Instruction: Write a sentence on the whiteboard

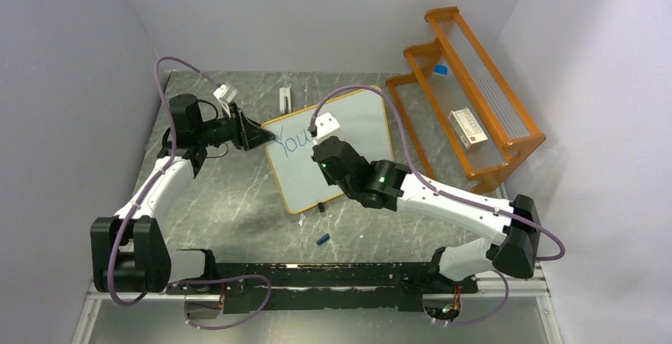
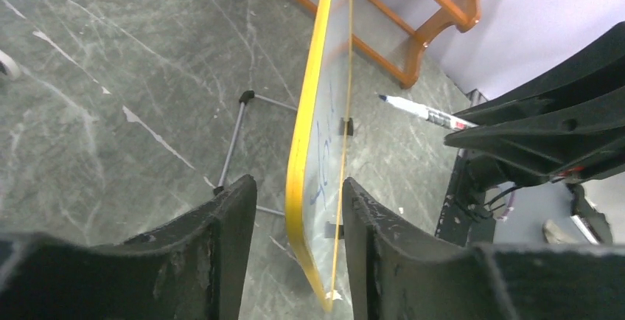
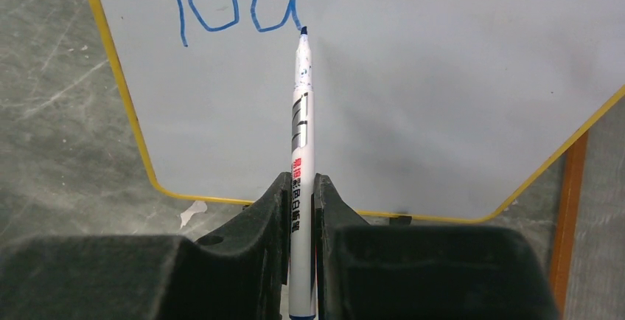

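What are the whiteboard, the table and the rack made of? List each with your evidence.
Whiteboard: smooth white face, likely coated sheet, since blue ink sits on it; thin yellow-orange rim, probably plastic.
Table: grey veined surface, looks like marble or a marble-print laminate; cannot tell.
Rack: orange smooth frame, wood or plastic, with pale translucent-looking rods.

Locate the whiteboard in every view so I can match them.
Top external: whiteboard mid-frame, left of the orange rack.
Left wrist: edge-on at centre, inside the left gripper.
Right wrist: fills upper frame, behind the marker.
Shared landmark: blue writing.
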